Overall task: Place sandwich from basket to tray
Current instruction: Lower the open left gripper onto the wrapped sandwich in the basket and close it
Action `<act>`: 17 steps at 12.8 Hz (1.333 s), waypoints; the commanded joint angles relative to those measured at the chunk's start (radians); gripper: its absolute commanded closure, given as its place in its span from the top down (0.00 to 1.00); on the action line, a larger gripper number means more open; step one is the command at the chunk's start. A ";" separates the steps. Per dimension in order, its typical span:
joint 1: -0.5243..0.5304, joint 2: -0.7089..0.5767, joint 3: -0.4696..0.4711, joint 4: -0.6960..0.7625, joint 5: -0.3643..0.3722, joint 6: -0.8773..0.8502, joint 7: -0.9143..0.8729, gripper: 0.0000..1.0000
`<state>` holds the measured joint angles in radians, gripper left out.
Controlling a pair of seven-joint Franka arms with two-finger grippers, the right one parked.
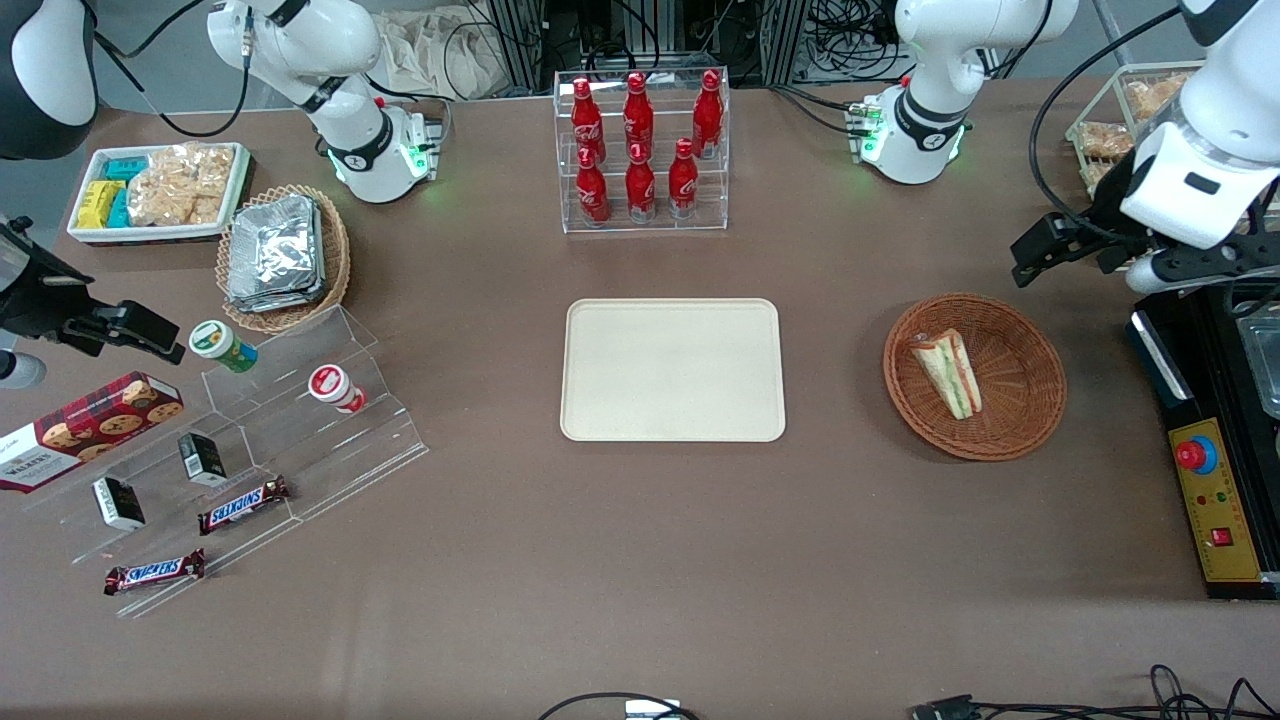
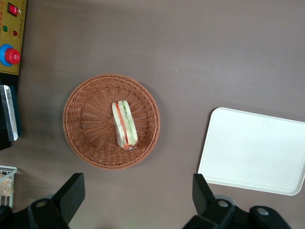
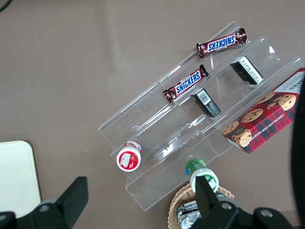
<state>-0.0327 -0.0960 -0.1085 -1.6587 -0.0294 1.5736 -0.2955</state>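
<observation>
Nothing is moved yet: my claw (image 2: 133, 202) hangs high with fingers spread apart and empty, the sandwich (image 2: 125, 124) lying in the basket (image 2: 83, 138) below it, the tray (image 2: 257, 150) bare.

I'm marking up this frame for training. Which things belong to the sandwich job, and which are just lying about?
Job: sandwich in the basket; tray; open gripper, raised beside the basket.
Lying about: cola bottles, Snickers bars, foil packets, cookie box.
</observation>
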 commanded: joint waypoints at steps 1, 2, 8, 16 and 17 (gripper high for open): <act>0.002 0.025 -0.005 0.074 -0.004 -0.070 0.004 1.00; 0.002 0.029 -0.005 0.076 -0.004 -0.072 0.006 1.00; 0.011 -0.072 0.022 -0.278 -0.001 0.139 -0.001 1.00; 0.010 0.060 0.076 -0.710 0.000 0.739 -0.019 1.00; 0.002 0.080 0.076 -0.736 0.000 0.793 -0.043 1.00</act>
<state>-0.0257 -0.0398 -0.0302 -2.3600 -0.0282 2.2915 -0.3030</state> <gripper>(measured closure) 0.000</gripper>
